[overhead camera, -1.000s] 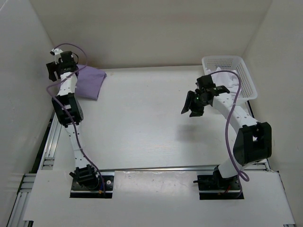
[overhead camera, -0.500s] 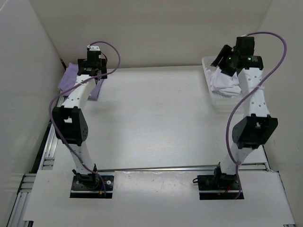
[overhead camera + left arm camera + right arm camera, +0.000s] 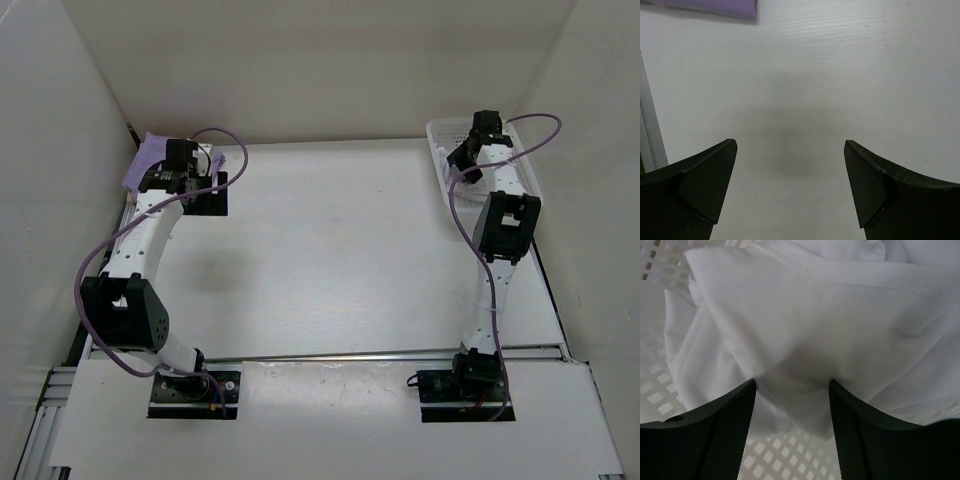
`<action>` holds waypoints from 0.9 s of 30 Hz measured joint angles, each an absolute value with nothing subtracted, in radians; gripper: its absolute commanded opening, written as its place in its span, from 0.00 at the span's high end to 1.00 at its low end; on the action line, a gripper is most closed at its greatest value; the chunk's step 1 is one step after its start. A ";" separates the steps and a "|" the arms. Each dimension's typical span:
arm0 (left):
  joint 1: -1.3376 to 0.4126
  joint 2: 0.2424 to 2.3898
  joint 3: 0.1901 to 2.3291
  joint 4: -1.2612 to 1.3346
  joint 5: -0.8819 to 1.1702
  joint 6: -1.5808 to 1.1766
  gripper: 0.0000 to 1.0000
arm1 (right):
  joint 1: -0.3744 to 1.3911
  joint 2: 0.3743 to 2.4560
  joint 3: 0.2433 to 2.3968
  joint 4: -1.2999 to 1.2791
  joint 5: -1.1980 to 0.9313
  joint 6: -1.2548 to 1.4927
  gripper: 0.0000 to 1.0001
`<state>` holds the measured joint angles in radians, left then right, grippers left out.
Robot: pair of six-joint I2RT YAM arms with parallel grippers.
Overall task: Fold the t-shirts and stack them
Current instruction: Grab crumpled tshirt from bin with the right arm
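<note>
The lavender shirt (image 3: 148,158) lies at the far left corner of the table, partly under my left arm; its edge shows at the top of the left wrist view (image 3: 705,6). My left gripper (image 3: 207,190) is open and empty over bare table (image 3: 790,145). The white shirt (image 3: 815,305) lies crumpled in the white perforated basket (image 3: 450,128). My right gripper (image 3: 462,160) reaches down into the basket, open, with its fingers on either side of a fold of the white shirt (image 3: 792,382). The tan shirt is out of view.
The basket's perforated floor (image 3: 775,460) shows under the right fingers. The enclosure's walls stand close at the back, left and right. A metal rail (image 3: 650,130) runs along the table's left edge.
My left gripper has swung up and to the right, well above the table. My right arm has dropped from above the basket into it, onto the white shirt.
</note>
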<state>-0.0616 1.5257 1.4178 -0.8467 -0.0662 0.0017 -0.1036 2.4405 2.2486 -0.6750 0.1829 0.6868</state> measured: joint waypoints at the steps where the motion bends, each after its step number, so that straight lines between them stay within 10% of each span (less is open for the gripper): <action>1: -0.062 1.534 1.412 -0.857 -0.072 0.002 0.00 | -0.104 2.446 2.248 -0.670 0.193 0.693 0.46; 5: -0.061 1.564 1.412 -0.869 -0.094 0.002 0.00 | -0.104 2.447 2.247 -0.625 0.224 0.696 1.00; 14: -0.061 1.562 1.413 -0.877 -0.102 0.002 0.00 | -0.088 2.242 2.063 -0.596 0.316 0.580 1.00; 27: -0.061 1.348 1.400 -0.891 -0.103 0.002 0.00 | 0.215 1.295 1.933 -0.286 0.173 0.394 1.00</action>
<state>-0.0608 1.3483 1.3998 -0.8909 -0.1032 0.0017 0.2153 1.2953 1.9327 -0.2855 0.1730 0.3939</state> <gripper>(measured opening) 0.990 0.003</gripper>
